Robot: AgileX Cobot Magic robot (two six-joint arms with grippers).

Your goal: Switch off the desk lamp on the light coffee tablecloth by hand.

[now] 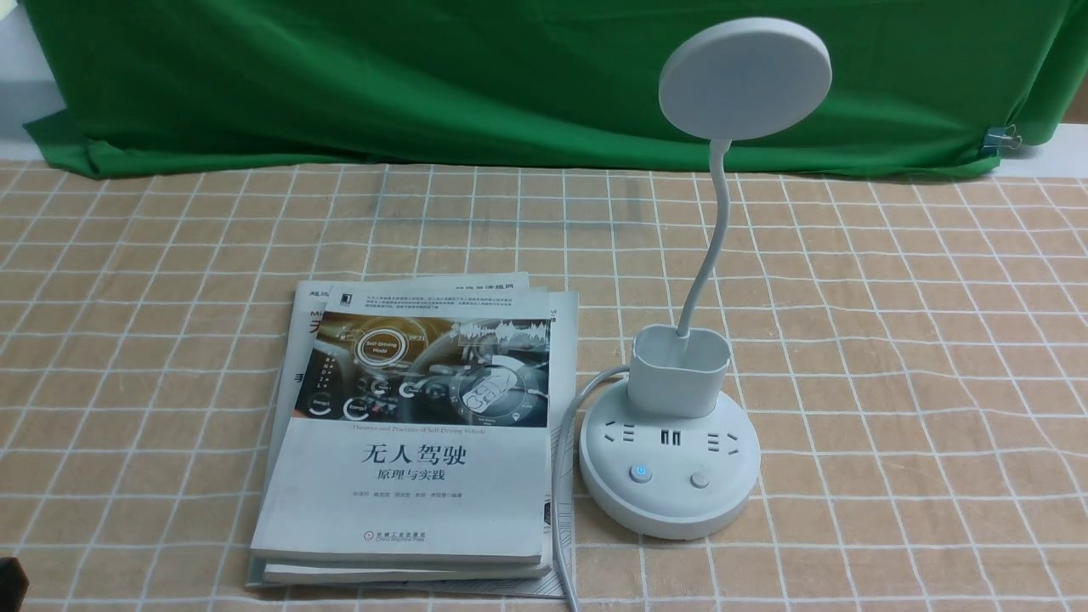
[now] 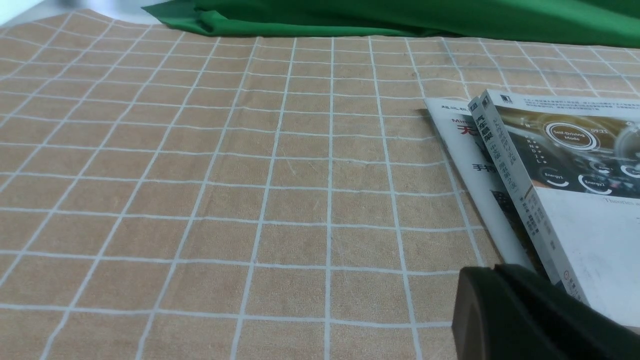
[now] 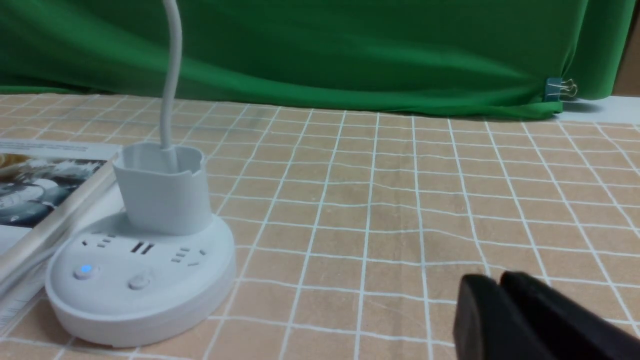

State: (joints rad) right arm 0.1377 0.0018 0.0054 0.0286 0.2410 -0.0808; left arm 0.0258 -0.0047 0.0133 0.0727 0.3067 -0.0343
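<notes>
White desk lamp [image 1: 680, 425] upright, left button glowing blue, on light coffee tablecloth [image 1: 892, 340]

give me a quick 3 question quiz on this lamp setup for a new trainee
1. True or false: the desk lamp stands to the right of the books in the front view.
2. How many round buttons sit on the lamp's base?
3. Which button glows blue? A) the left button B) the right button

Key
1. True
2. Two
3. A; the right end effector is still apart from the base, on the light coffee tablecloth.
</notes>
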